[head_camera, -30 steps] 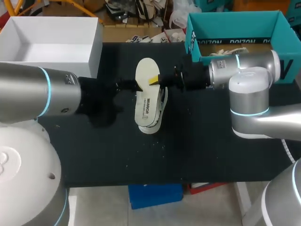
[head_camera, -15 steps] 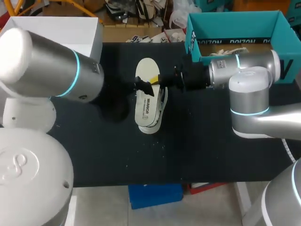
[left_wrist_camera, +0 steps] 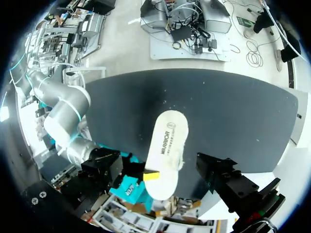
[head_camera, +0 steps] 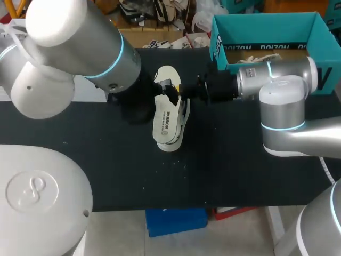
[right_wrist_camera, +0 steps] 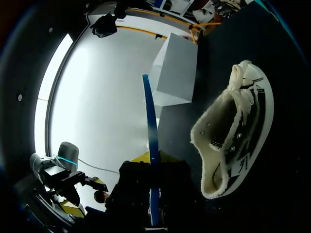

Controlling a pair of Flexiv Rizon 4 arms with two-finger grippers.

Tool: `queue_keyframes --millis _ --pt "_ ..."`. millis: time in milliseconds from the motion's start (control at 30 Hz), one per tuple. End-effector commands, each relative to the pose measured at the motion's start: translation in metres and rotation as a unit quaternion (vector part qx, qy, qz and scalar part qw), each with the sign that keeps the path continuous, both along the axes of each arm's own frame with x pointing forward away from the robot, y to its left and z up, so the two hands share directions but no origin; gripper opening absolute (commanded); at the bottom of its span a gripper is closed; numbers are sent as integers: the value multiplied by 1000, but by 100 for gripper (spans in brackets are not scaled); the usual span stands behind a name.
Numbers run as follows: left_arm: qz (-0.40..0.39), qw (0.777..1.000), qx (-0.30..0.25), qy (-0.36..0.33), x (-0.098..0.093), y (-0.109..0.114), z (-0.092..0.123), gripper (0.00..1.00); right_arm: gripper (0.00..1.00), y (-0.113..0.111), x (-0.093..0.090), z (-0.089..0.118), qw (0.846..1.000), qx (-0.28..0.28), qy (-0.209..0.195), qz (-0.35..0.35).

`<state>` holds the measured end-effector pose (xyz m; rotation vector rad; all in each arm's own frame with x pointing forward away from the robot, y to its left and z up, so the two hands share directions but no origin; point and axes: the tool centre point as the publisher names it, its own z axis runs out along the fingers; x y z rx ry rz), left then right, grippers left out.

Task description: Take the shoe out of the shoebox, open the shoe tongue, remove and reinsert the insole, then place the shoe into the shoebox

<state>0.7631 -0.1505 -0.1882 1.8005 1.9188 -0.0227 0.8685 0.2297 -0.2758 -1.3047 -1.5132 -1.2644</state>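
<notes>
The right end effector [right_wrist_camera: 150,167] pinches the insole [right_wrist_camera: 151,121] by one long edge near its broader end; I judge this a carrying grip, keeping the sheet flat, face up, ready to feed back in. The left end effector [head_camera: 168,90] hangs just over that same end, likely to steady or take it; it is spread open. The shoe [right_wrist_camera: 233,131] is out of the teal shoebox [head_camera: 219,42], on the table [head_camera: 240,176] under the insole, upright on its sole, opening up. Both long axes run far-to-near; the insole's broad end points away from the robot, its printed end toward it.
</notes>
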Motion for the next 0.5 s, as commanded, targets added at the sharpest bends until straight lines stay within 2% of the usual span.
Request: queue_keyframes --millis 33,500 --pt "16 999 46 4 -2 -2 3 100 0 1 0 0 1000 0 0 -1" --pt "-58 998 37 9 -11 -4 -6 100 0 1 0 0 1000 0 0 -1"
